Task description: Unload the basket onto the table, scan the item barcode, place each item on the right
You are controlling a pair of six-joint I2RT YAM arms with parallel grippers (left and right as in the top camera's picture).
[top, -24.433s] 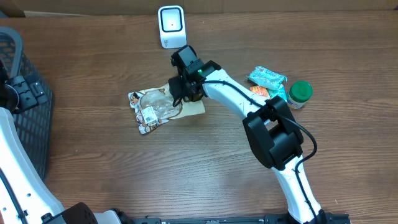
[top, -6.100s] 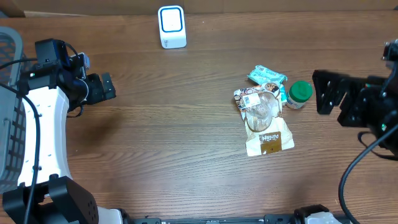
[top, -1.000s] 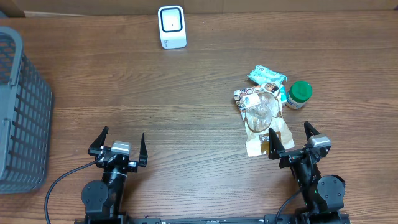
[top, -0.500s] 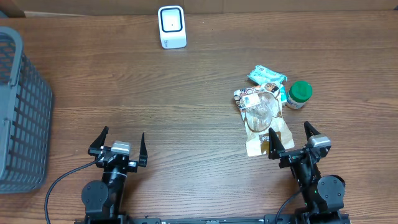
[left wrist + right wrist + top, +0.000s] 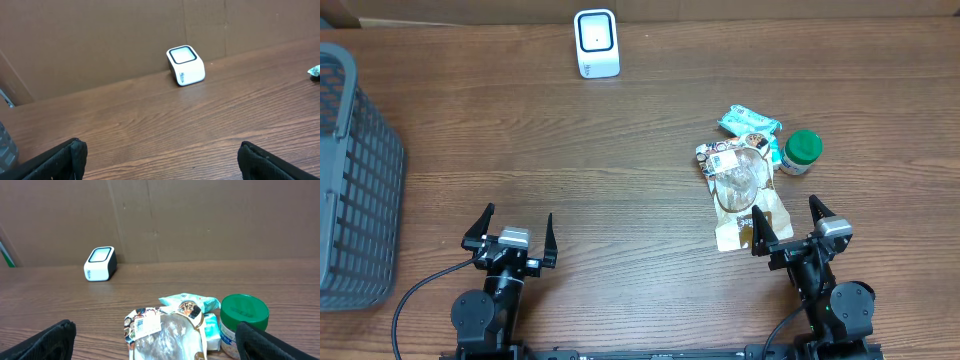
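Overhead: brown wood-grain table (image 5: 620, 150), cardboard wall (image 5: 100, 40) behind. I read left gripper (image 5: 517, 222) and right gripper (image 5: 784, 212) released, empty. Snack bag (image 5: 742, 185) lies just beyond right gripper; scanner (image 5: 596, 43) at far edge.

Overhead: basket (image 5: 350, 180) at the table's left edge is cut by the frame, its far side out of shot. Right wrist: snack bag (image 5: 165, 332) is cropped at the bottom so its lower part is lost, its white label (image 5: 146, 325) is too small to read, & teal packet (image 5: 187, 302) sits partly hidden behind bag & jar (image 5: 243, 325). Left wrist: only a sliver of that packet shows at the right edge, scanner (image 5: 186, 65) print is illegible, left gripper (image 5: 160, 146) shows just as dark tips in the bottom corners.
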